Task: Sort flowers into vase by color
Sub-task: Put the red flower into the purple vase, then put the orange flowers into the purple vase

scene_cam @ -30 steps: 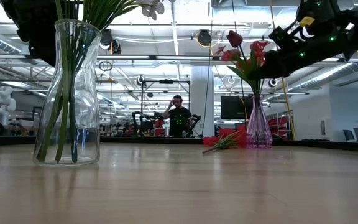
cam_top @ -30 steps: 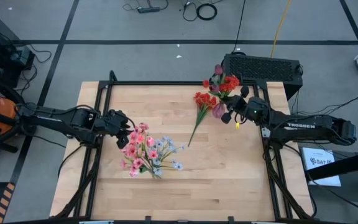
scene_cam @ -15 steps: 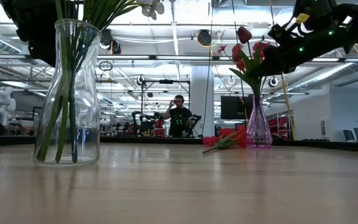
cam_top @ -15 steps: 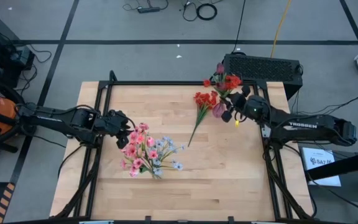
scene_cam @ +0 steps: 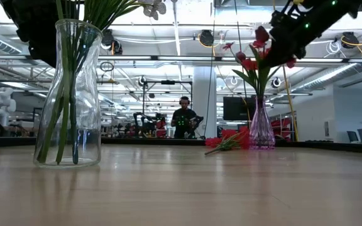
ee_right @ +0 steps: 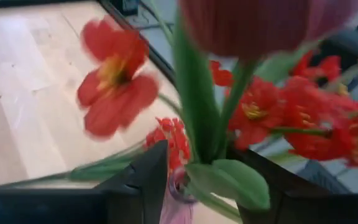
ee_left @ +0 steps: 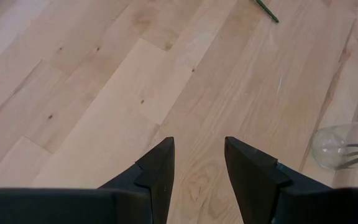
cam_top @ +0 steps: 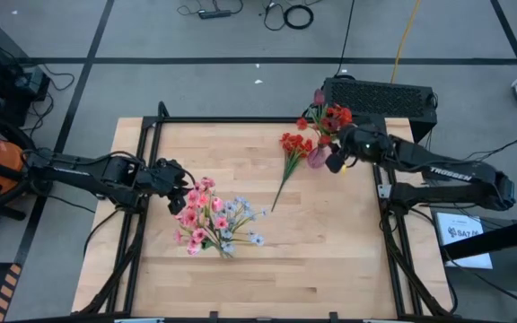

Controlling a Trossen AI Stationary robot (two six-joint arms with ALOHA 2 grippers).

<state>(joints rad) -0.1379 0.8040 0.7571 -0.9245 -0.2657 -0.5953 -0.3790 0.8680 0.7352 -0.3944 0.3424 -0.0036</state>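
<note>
A pink glass vase (scene_cam: 261,129) with red flowers stands at the table's far right; it also shows in the high view (cam_top: 316,158). My right gripper (cam_top: 330,160) is high above it (scene_cam: 285,34), part open around a red tulip bud's stem (scene_cam: 261,32). A red spray (cam_top: 290,152) lies flat on the table left of the pink vase. A clear vase (scene_cam: 68,94) holds pink and pale lavender sprays (cam_top: 212,220). My left gripper (cam_top: 176,179) hangs open and empty just left of that bunch, above bare wood (ee_left: 199,162). My right gripper has the tulip's green stem and leaf (ee_right: 207,155) between its two fingers, below the bud (ee_right: 272,18). The fingers come from above, slanting down toward the vase mouth (ee_right: 174,202), roughly along the stem. The tulip stands nearly upright; where its lower end is, I cannot tell.
Open wood lies between the two vases and along the near edge. A black box (cam_top: 380,97) stands just beyond the table's far right corner. A person (scene_cam: 182,119) stands far off in the room behind.
My right gripper has risen above the pink vase and shifted slightly toward the far edge. The red tulip has gone up with it and stands more upright than before. The left arm has kept still.
</note>
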